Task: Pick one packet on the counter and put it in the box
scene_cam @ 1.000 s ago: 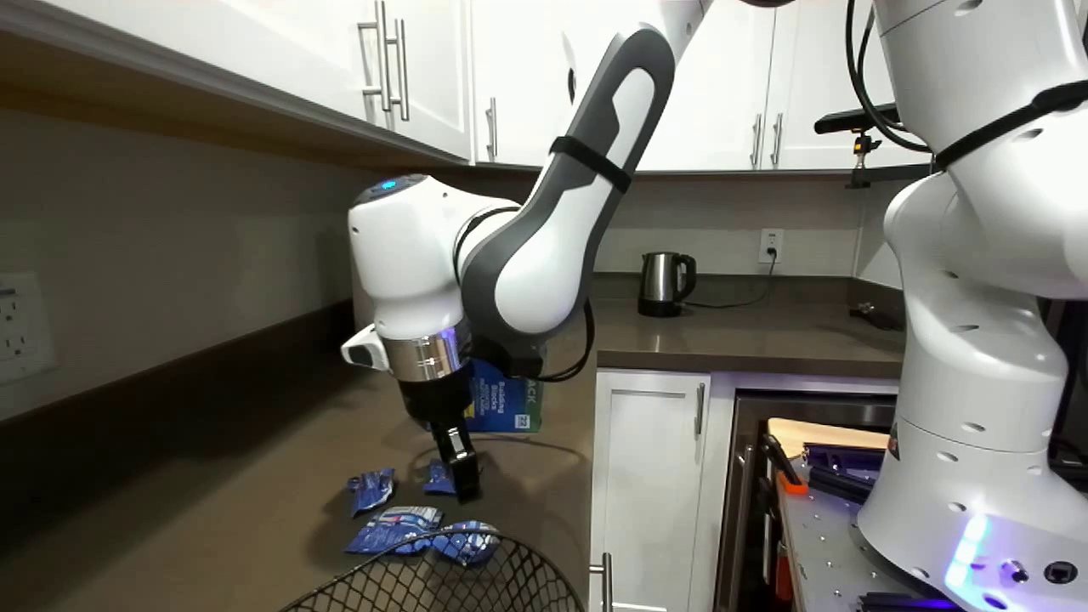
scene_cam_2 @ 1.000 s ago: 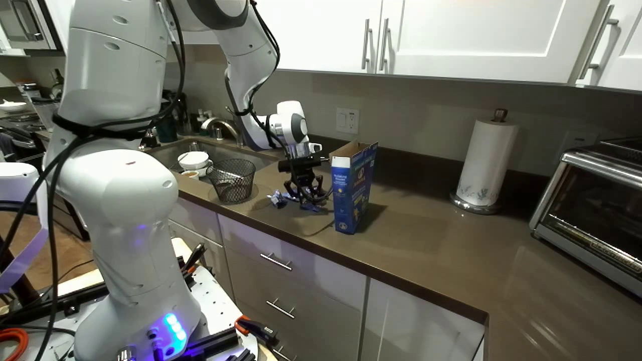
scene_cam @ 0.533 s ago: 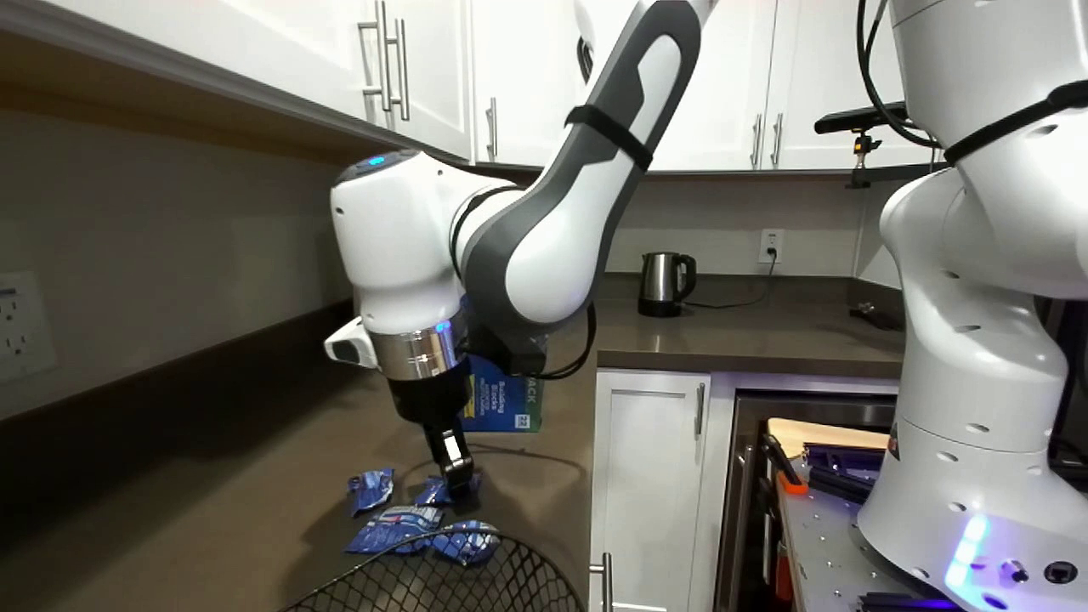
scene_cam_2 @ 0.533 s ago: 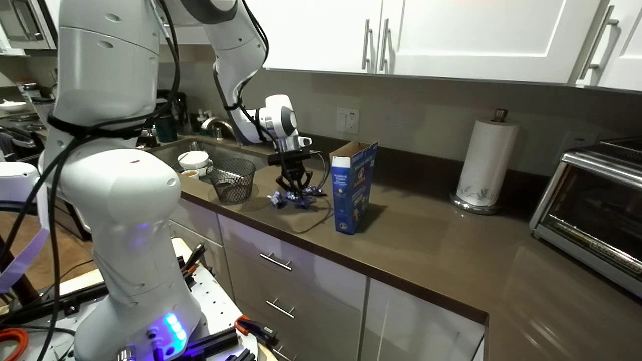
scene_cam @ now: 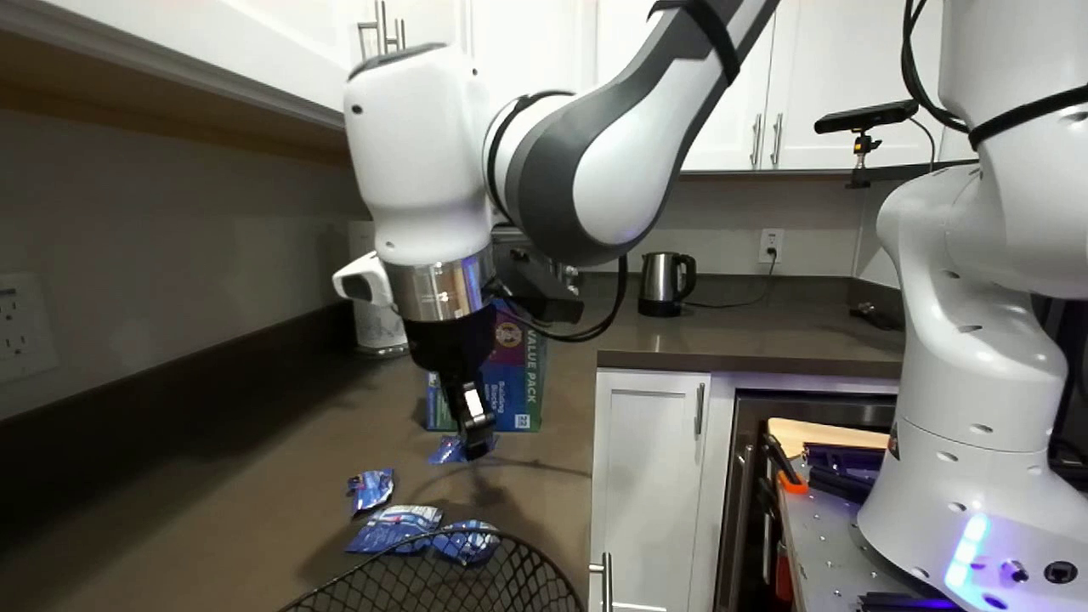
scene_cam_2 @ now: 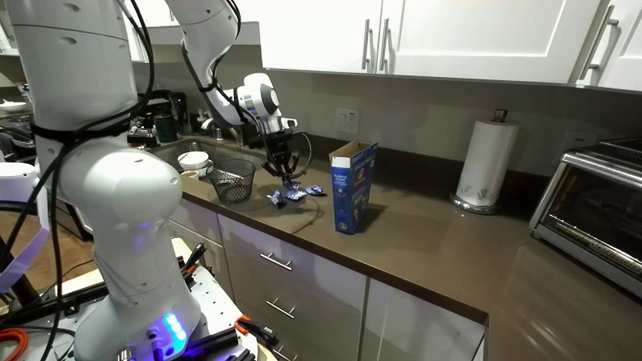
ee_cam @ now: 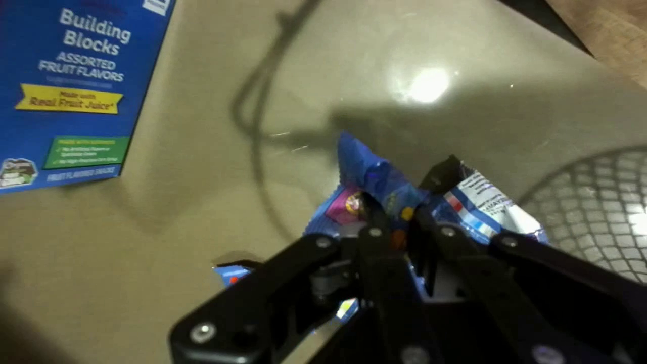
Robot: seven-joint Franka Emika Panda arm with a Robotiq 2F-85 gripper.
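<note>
My gripper [scene_cam: 478, 440] is shut on a crinkly blue packet [scene_cam: 448, 450] and holds it above the dark grey-brown counter [scene_cam: 255, 518]. In the wrist view the packet [ee_cam: 371, 174] is pinched between the fingertips [ee_cam: 398, 220], and its upper end sticks out past them. Other blue packets lie on the counter below: one [scene_cam: 371, 490] apart, and two [scene_cam: 396, 528] [scene_cam: 466, 541] side by side. The tall blue box [scene_cam_2: 351, 193] stands upright with its top open, to the right of the gripper in an exterior view. It also shows in the wrist view [ee_cam: 76, 60].
A black wire basket [scene_cam_2: 231, 180] stands close to the packets, by the sink [scene_cam_2: 251, 156] with white bowls [scene_cam_2: 193, 160]. A paper-towel roll [scene_cam_2: 486, 163] and a toaster oven [scene_cam_2: 594, 200] stand beyond the box. White upper cabinets [scene_cam_2: 466, 37] hang above the counter.
My gripper has risen, and the packet in its jaws has come up off the counter with it. The other packets, the box and the basket have not moved.
</note>
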